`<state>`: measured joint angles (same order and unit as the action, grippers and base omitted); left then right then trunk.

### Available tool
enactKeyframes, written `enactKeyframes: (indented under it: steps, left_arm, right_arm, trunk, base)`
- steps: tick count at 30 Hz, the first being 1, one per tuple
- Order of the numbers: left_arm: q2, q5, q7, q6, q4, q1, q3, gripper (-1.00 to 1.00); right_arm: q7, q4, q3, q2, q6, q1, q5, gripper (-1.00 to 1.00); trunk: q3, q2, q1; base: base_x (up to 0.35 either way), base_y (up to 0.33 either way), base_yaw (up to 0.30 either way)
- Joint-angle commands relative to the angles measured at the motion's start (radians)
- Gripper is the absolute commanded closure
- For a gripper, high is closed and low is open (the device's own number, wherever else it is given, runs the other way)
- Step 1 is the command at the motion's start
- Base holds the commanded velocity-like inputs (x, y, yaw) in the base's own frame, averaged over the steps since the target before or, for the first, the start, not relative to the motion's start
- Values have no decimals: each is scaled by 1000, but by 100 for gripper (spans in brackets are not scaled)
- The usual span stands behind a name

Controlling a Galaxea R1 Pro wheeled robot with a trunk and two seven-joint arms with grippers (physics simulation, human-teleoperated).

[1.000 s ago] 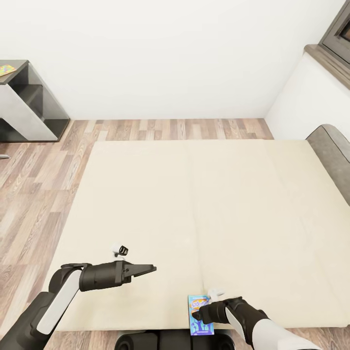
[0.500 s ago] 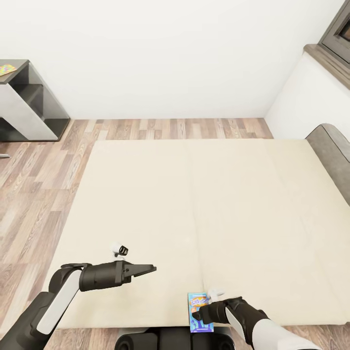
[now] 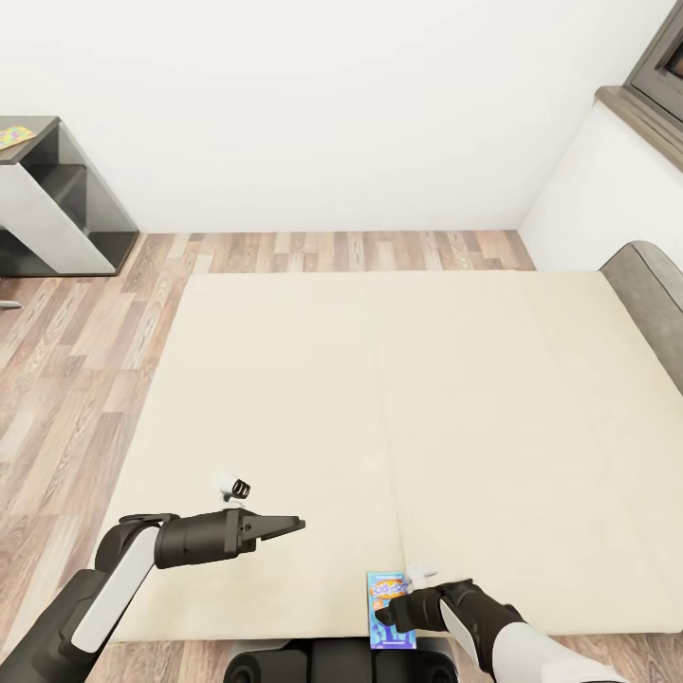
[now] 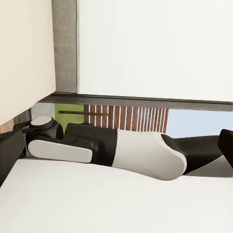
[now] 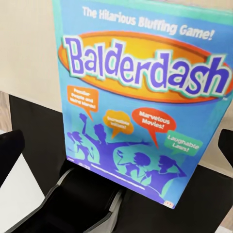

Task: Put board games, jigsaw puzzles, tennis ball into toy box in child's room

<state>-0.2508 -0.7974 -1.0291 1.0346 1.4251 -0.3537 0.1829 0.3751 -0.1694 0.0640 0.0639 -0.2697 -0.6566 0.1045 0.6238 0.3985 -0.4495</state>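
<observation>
A small blue board game (image 3: 387,590), printed "Balderdash" (image 5: 145,97), lies at the near edge of the beige bed (image 3: 379,398) and juts out over my dark base. My right gripper (image 3: 391,609) hovers just over its near end, open, one fingertip (image 5: 10,150) off each side of the box. Over the bed's front left, my left gripper (image 3: 292,523) is open and empty, pointing right toward my right arm (image 4: 141,153). A multicoloured jigsaw puzzle (image 3: 11,138) lies on the end of the table (image 3: 43,128) at far left. The toy box and tennis ball are out of view.
The grey headboard (image 3: 655,304) stands at the bed's right end, below a white ledge with a dark top (image 3: 626,109). Wood floor (image 3: 76,351) runs along the bed's left side and far end, up to a white wall.
The whole picture has shifted very slightly, so the camera moved. Both arms and the blue game keep their places relative to each other.
</observation>
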Motion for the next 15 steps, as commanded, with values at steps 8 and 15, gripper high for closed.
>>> enactKeyframes:
  steps: [8, 15]
  left_arm:
    - [-1, -2, -2, 4, 0, -1, 1, -100]
    - [-1, -2, -2, 4, 0, -1, 1, -100]
  right_arm:
    - [4, -2, 2, 0, -3, 0, 10, -100]
    - [4, -2, 2, 1, -3, 0, 11, -100]
  trunk:
    - [1, 1, -1]
    - [1, 1, -1]
  base:
    - [0, 3, 0]
    - [0, 71, 0]
